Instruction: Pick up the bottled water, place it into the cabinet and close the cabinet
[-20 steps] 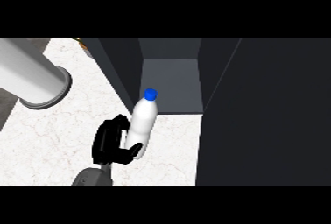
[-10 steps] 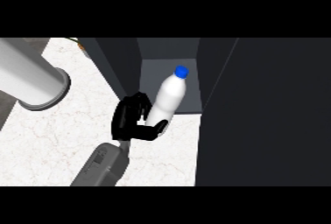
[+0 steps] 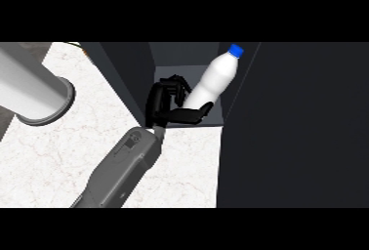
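Robot hand (image 3: 160, 101) at the end of my grey forearm (image 3: 122, 171) is curled round the lower part of the bottled water (image 3: 216, 78). My fingers (image 3: 173, 87) wrap the bottle's left and far side, and my thumb (image 3: 193, 113) lies across its near side, so the bottle is pinched between them.

The bottle is white with a blue cap (image 3: 235, 49). It is tilted, with the cap leaning far and to the right and the base low beside my palm. It sits inside the opening of the dark cabinet (image 3: 130, 73), between the cabinet's left wall and a broad dark panel (image 3: 302, 127) that fills the right of my view. My thumb hides the base, so I cannot tell whether the bottle rests on the cabinet floor or is held just above it.

My forearm comes in from the near left and runs diagonally over the white marbled worktop (image 3: 79, 141) toward the cabinet mouth. My wrist is at the near edge of the opening.

At the far left, a large pale grey cylinder (image 3: 29, 83) with a flared end lies over the worktop, well apart from my hand and the bottle.
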Tool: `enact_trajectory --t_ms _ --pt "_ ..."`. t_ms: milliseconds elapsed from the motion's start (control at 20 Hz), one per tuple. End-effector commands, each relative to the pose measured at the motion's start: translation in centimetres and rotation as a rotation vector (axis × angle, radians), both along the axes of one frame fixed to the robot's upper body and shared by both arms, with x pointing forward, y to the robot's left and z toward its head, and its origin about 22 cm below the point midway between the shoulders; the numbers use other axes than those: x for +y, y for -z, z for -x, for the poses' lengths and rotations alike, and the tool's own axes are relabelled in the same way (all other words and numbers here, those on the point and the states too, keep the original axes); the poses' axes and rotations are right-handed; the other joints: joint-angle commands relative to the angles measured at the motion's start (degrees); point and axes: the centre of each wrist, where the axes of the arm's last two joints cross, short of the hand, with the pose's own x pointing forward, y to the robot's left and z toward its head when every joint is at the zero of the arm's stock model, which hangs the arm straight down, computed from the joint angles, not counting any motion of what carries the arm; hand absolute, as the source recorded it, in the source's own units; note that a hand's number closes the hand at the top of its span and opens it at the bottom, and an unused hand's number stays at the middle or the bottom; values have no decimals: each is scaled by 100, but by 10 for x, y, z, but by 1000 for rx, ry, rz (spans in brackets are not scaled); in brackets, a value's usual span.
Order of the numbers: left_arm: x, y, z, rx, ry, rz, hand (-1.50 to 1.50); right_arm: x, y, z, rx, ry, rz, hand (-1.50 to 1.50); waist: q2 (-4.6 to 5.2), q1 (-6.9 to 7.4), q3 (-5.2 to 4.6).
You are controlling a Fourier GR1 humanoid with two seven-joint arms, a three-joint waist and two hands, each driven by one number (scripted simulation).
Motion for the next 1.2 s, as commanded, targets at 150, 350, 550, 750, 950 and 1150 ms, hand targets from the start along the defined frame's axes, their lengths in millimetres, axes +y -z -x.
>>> enact_trajectory --t_ms 150,350,550,750,950,1150 --pt "-12 -14 -31 49 -109 -73 150 5 -12 0 -6 -4 -41 -150 31 -114 -5" --pt "-15 -22 -45 63 -112 -118 150 -9 -26 -6 -40 -26 -36 -150 72 -143 -2" --pt "7 -19 -63 46 -162 -279 150 -10 -10 -8 -51 -25 -52 -150 107 -201 3" --pt "10 3 -57 77 -273 -338 150 -7 -12 -6 -50 -38 -47 -150 130 -286 -3" --pt "18 6 -60 125 -348 -269 150 -12 -13 -6 -50 -43 -45 -150 155 -294 -8" --pt "33 -13 -75 78 -349 -290 150 -8 -13 -8 -71 -44 -46 -150 168 -295 -9"
